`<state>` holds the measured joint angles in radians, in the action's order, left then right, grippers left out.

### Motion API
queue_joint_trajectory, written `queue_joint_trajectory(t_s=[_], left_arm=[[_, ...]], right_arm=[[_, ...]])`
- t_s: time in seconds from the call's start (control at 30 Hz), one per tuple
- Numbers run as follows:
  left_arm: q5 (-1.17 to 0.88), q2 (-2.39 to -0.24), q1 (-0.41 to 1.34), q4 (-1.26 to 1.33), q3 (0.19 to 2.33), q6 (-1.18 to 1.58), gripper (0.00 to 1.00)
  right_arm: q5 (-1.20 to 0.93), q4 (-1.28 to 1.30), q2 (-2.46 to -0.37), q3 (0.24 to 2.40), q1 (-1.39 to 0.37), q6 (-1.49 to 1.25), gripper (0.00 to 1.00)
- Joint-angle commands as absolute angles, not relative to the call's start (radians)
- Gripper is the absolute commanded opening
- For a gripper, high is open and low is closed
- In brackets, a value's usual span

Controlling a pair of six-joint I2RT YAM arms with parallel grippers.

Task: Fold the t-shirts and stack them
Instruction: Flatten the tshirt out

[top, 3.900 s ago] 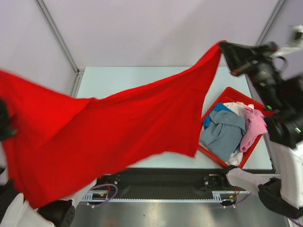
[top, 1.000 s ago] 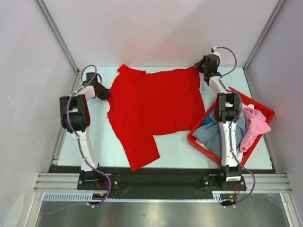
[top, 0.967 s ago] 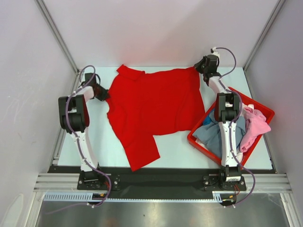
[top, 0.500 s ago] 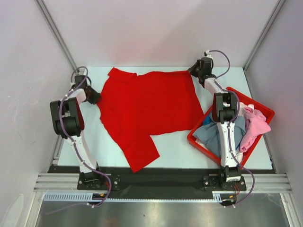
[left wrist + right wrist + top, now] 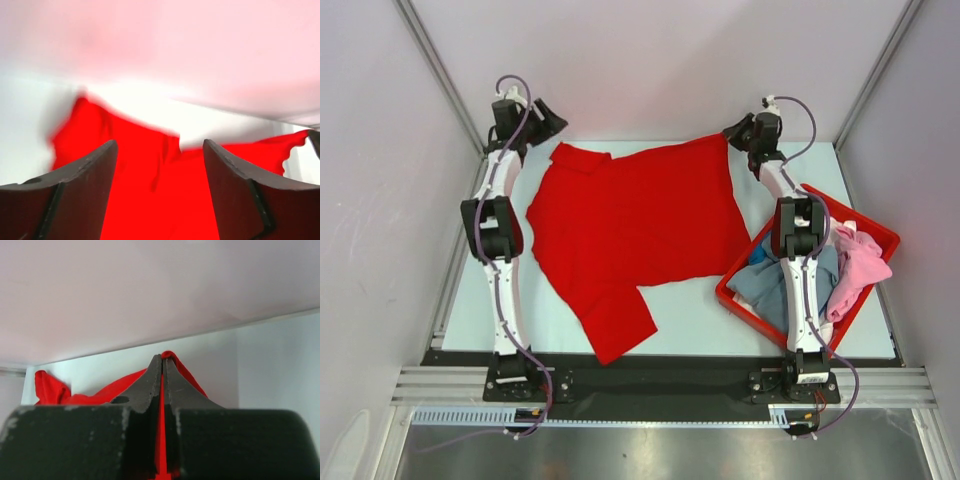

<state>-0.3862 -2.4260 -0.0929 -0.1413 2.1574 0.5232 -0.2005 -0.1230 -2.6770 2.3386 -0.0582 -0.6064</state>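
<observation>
Pinching a corner of the red shirt (image 5: pixel 640 230) tight, the right jaws grip it; the left jaws gape wide, holding nothing, the shirt spread on the table (image 5: pixel 690 310) just below and ahead.

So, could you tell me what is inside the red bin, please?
A grey-blue shirt, a pink shirt, white cloth, blue cloth; the right arm covers part of the red bin.

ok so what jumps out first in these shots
A big red t-shirt lies spread across the middle of the table. The right jaws are shut on its far right corner, while the left jaws stand open at the far left, holding nothing. At the right sits a red bin heaped with a grey-blue shirt and a pink shirt.
</observation>
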Motion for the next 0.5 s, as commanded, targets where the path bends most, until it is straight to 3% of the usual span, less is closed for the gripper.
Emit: queue_joint_trajectory(t_s=[0.0,0.23,0.4,0.47], left_arm=[[-0.558,-2.587,-0.135,-0.212,2.449,0.417,0.74],[-0.523,-2.612,-0.157,0.052,2.312,0.524,0.77],[-0.388,-2.669,-0.112,0.021,2.372,0.566,0.74],[-0.286,-2.671,-0.095,-0.026,2.373,0.581,0.69]], right_arm=[[-0.215,-0.190,-2.695,2.368,-0.032,-0.626,0.00],[-0.236,-0.227,-2.707,2.355,-0.038,-0.660,0.00],[-0.242,-0.245,-2.697,2.329,-0.037,-0.678,0.00],[-0.242,-0.252,-2.691,2.318,-0.038,-0.678,0.00]])
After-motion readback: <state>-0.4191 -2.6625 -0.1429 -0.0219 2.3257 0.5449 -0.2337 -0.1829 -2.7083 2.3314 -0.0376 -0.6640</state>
